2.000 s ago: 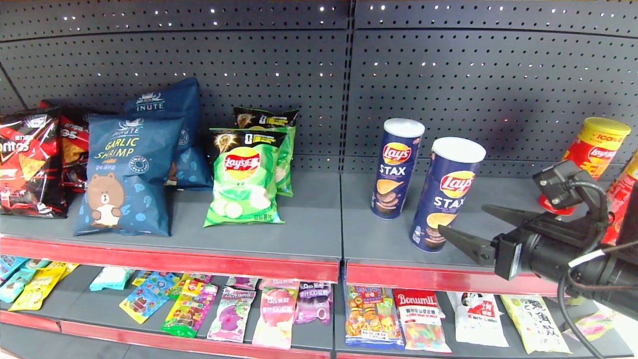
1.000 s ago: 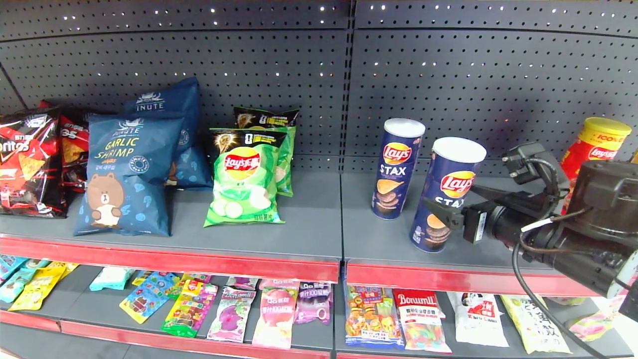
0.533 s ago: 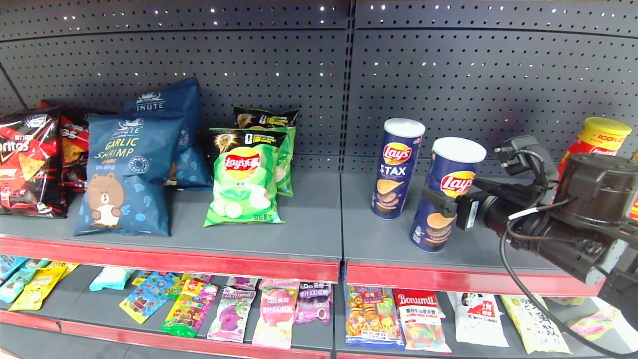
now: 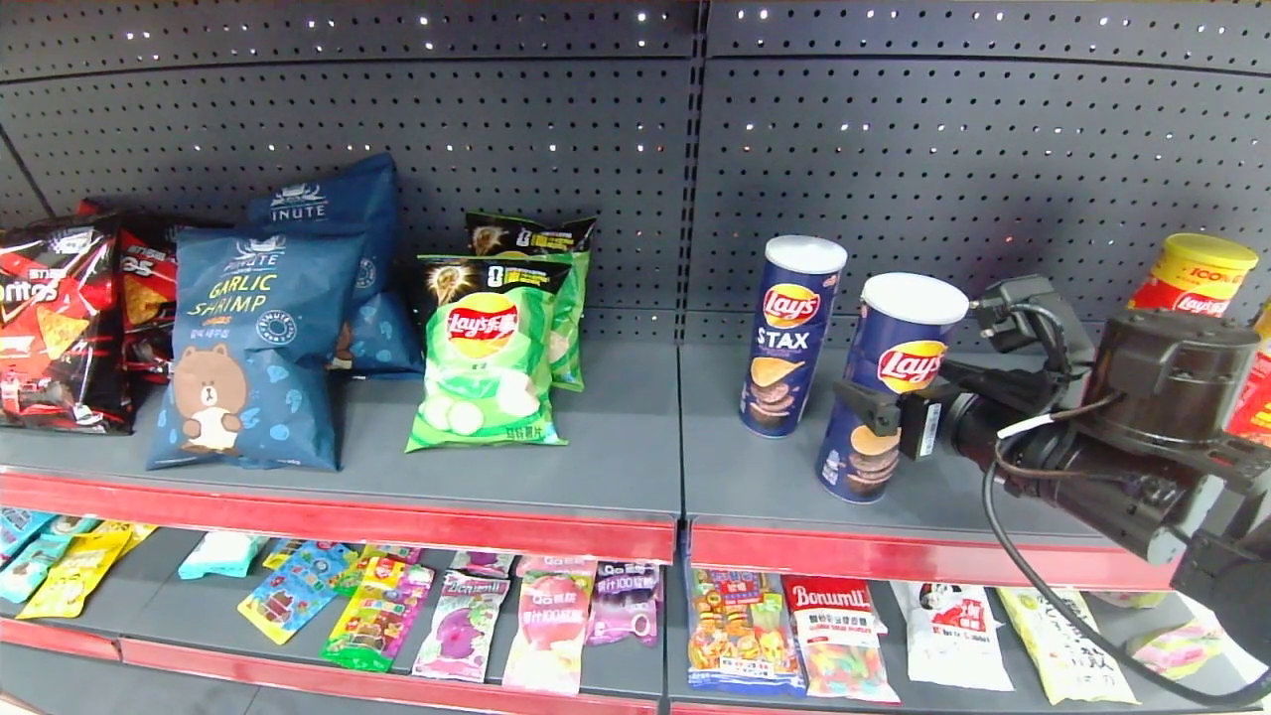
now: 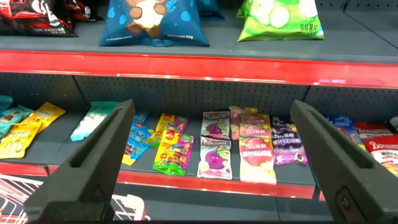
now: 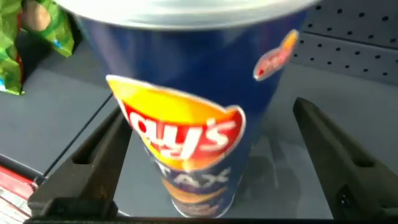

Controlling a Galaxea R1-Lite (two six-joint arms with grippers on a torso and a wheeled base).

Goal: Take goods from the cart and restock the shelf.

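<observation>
Two blue chip cans stand on the grey upper shelf point(image 4: 606, 467): one at the back point(image 4: 791, 328) and one nearer the front edge point(image 4: 909, 333). My right gripper point(image 4: 899, 389) comes in from the right and is open, with one finger on each side of the front can at mid height. In the right wrist view that can point(image 6: 186, 74) stands close up between the spread fingers of the right gripper point(image 6: 210, 112), with a gap on both sides. My left gripper point(image 5: 211, 104) is open and holds nothing, low in front of the lower shelf point(image 5: 186, 183).
Green chip bags point(image 4: 489, 357), blue shrimp-chip bags point(image 4: 260, 348) and red-black bags point(image 4: 60, 318) fill the upper shelf's left half. Red-yellow cans point(image 4: 1192, 273) stand at the far right behind my arm. Flat candy packets point(image 4: 556, 621) line the lower shelf. Bare shelf lies between the bags and cans.
My right gripper has moved left along the shelf, from beside the front blue can to straddling it. The can and other goods have not moved.
</observation>
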